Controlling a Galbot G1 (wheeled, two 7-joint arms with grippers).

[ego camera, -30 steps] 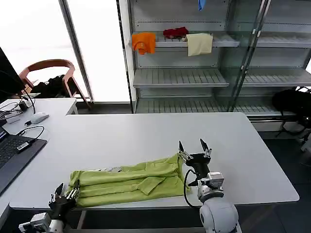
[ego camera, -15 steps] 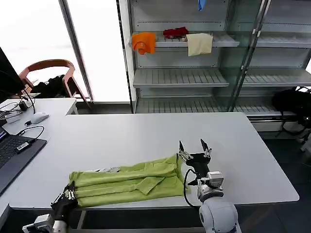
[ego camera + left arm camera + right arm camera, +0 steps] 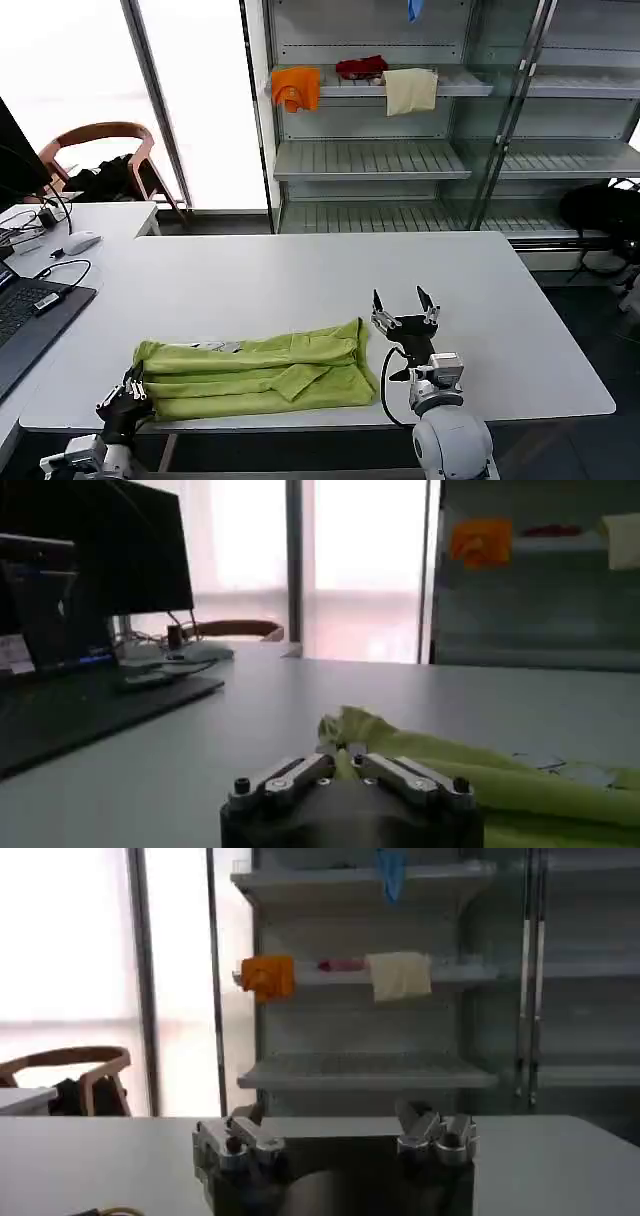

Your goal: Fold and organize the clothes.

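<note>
Garment: the lime yellow-green thin cotton T-shirt (image 3: pixel 255 373) lies folded into a long band along the near edge of the white rectangular table (image 3: pixel 300 275).
Left gripper: the left gripper (image 3: pixel 128 395) sits at the band's left end, fingers pinched together on the fabric's corner.
Right gripper: the right gripper (image 3: pixel 405 312) stands just beside the band's right end, fingers spread apart and holding nothing.
Doing it well: my judgement is to lift the pinched end low and drag it to the left, toward the laptop, keeping the edges aligned so the layers do not slide.
Left wrist view: it shows cloth bunched between the closed fingers (image 3: pixel 300 773), which the head view leaves unclear.
Head view: it gives the full band and both ends together.
</note>
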